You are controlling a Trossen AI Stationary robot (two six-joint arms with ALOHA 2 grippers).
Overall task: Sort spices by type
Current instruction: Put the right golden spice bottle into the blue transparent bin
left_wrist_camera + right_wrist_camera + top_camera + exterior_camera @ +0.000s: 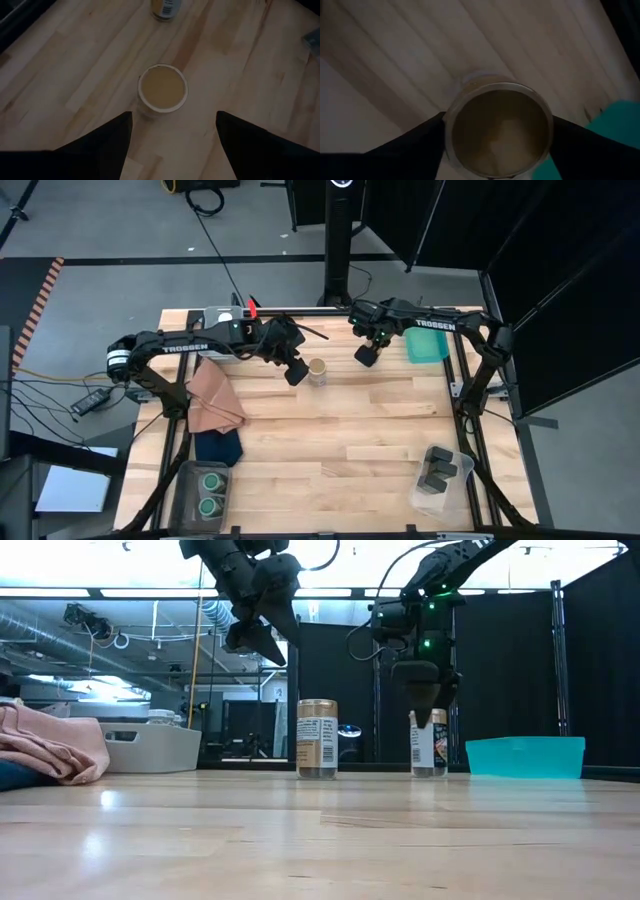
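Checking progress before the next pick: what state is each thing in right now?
Left gripper: open, raised above the left tan-lidded jar.
Left tan-lidded jar: upright, untouched.
Right gripper: open, fingers around the right tan-lidded jar.
Right tan-lidded jar: upright on the table.
Green-lidded jars: in the grey bin.
Black tins: in the clear bin.
Teal bin: looks empty.

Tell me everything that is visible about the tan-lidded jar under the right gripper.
The tan-lidded jar stands upright on the wooden table, near its far edge, beside the teal bin. It has a round tan lid, a clear body with dark contents at the bottom, and a white printed label. The right gripper is over its top with one finger on each side of the lid; whether the fingers touch it cannot be told. A second jar of the same kind stands apart from it.
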